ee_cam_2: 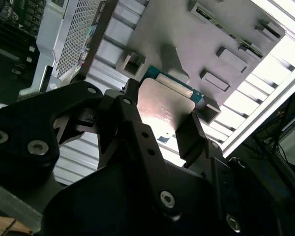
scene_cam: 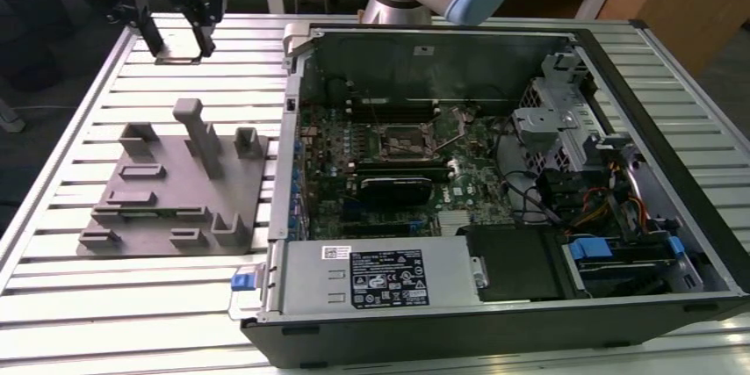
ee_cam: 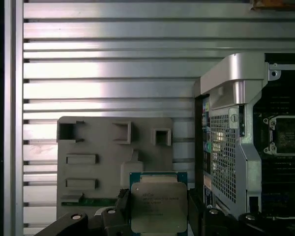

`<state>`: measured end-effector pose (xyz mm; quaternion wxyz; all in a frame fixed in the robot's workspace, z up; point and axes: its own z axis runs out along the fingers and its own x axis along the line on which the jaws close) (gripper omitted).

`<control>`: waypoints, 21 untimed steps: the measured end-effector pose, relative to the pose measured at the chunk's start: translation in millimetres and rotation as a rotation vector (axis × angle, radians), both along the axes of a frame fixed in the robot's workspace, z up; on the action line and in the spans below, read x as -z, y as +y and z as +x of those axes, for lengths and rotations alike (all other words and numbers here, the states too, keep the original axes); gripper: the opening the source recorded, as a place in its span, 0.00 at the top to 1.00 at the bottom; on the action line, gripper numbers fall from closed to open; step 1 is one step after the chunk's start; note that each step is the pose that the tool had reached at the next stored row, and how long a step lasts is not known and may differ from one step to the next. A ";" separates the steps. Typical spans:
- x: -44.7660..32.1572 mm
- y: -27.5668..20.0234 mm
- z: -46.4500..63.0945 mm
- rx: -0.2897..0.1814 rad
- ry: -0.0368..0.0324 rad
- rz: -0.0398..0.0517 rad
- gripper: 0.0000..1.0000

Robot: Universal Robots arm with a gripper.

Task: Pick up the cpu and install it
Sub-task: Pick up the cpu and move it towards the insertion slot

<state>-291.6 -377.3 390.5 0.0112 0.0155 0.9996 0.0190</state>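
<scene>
Gripper [scene_cam: 178,41]: at the exterior view's far left, above the slatted table [scene_cam: 70,305]; jaws part-closed, pinching the cpu [ee_cam: 159,206] by two opposite edges. Grey fixture block [scene_cam: 176,182]: nearby. Open computer case [scene_cam: 493,331]: at right, black socket [scene_cam: 405,140] inside.
</scene>
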 end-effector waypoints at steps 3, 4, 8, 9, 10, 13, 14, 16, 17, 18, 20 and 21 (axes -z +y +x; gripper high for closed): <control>0.0 0.8 5.1 0.000 0.0001 -0.0001 0.45; -0.1 1.1 6.7 0.000 0.0001 -0.0001 0.45; 0.0 2.5 13.7 0.000 -0.0001 0.0000 0.45; 0.0 2.8 15.5 0.000 0.0000 0.0000 0.45; 0.0 3.2 17.5 0.000 -0.0001 0.0000 0.45; -0.1 4.3 23.6 0.000 0.0001 -0.0001 0.45; -0.1 4.6 25.7 0.000 0.0001 -0.0001 0.45; 0.0 5.3 30.0 0.000 0.0000 -0.0001 0.45; 0.0 5.7 32.0 0.000 -0.0001 0.0000 0.45; 0.0 6.0 34.1 0.000 -0.0001 0.0000 0.45; 0.0 6.7 38.0 0.000 0.0000 -0.0001 0.45; 0.0 7.1 40.2 0.000 0.0000 0.0000 0.45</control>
